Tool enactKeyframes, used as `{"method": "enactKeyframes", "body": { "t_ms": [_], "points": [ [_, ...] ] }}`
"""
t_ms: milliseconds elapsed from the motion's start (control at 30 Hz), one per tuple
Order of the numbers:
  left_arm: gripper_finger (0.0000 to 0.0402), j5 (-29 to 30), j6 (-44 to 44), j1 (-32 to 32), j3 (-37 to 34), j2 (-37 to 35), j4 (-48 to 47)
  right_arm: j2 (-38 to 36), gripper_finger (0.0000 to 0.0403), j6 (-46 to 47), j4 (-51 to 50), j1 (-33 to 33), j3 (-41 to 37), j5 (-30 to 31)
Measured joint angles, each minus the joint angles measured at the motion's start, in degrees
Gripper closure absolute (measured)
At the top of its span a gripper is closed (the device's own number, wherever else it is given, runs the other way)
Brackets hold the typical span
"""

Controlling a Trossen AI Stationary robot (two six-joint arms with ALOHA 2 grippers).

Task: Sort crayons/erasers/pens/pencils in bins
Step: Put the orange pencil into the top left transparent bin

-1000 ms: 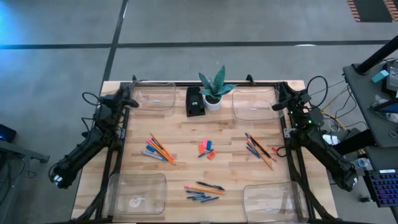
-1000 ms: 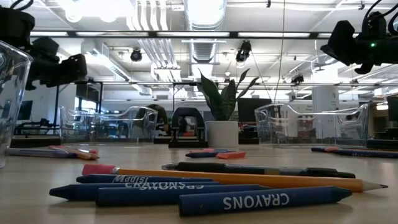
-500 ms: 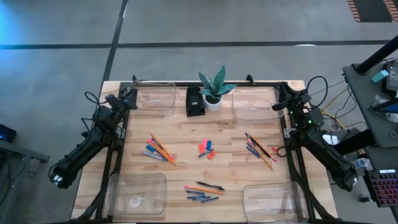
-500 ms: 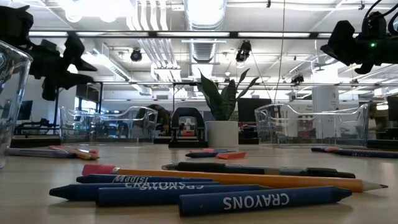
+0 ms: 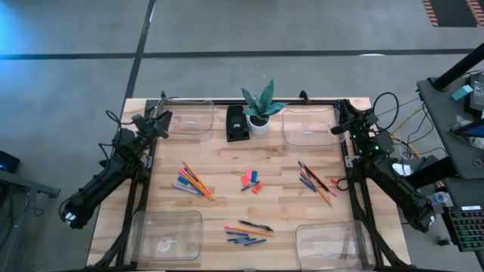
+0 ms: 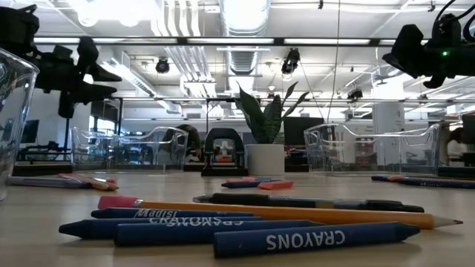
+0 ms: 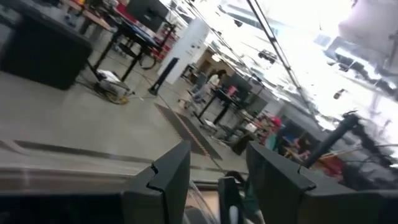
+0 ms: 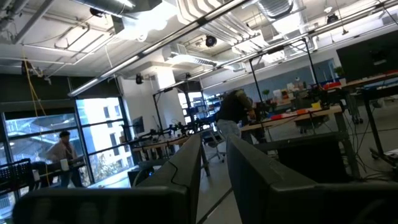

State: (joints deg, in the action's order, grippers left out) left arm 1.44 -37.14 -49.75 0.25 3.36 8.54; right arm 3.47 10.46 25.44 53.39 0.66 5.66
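Overhead, left claw [image 5: 162, 122] gapes empty; only low view reads crayons [image 6: 312, 239] lettering.

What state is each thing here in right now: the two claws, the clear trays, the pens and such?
Left gripper: open, raised, holding nothing.
Right gripper: nearly closed, raised, holding nothing.
Bins: all four without sticks or erasers.
Crayons, pens, pencils, erasers: lying loose on the table, unsorted.

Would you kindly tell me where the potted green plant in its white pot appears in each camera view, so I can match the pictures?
High view: the potted green plant in its white pot stands at the table's far edge, centre.
Low view: centre background, behind the stationery.
Left wrist view: not discernible.
Right wrist view: not in it.
Shared landmark: the small black box right beside the plant, on its left in both table views.
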Motion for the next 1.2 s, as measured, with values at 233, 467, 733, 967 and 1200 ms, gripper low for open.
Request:
{"method": "enactKeyframes", "body": {
  "t_ms": [233, 467, 733, 967, 1200],
  "points": [
    [0.0257, -13.31, -7.3, -0.01, 0.0, 0.0, 1.68, 0.0, 0.0335, 0.0, -0.01, -0.01, -0.01, 0.0],
    [0.0257, -28.08, -3.05, 0.38, -0.02, 0.0, 13.45, -0.01, 0.0335, 0.0, -0.01, -0.01, -0.01, 0.01],
    [0.0257, -30.34, -3.0, 1.17, -0.02, 0.75, 30.07, -0.01, 0.0335, 0.0, -0.01, 0.0, -0.01, -0.01],
    [0.0257, -28.79, -2.76, 1.15, 2.83, 5.4, 32.57, -0.01, 0.0335, 0.0, 0.0, 0.01, 0.01, 0.0],
    [0.0257, -34.45, -2.95, 1.13, 6.17, 16.64, 32.45, 0.0, 0.0335, 0.0, -0.01, -0.01, -0.01, 0.01]
  ]
}}
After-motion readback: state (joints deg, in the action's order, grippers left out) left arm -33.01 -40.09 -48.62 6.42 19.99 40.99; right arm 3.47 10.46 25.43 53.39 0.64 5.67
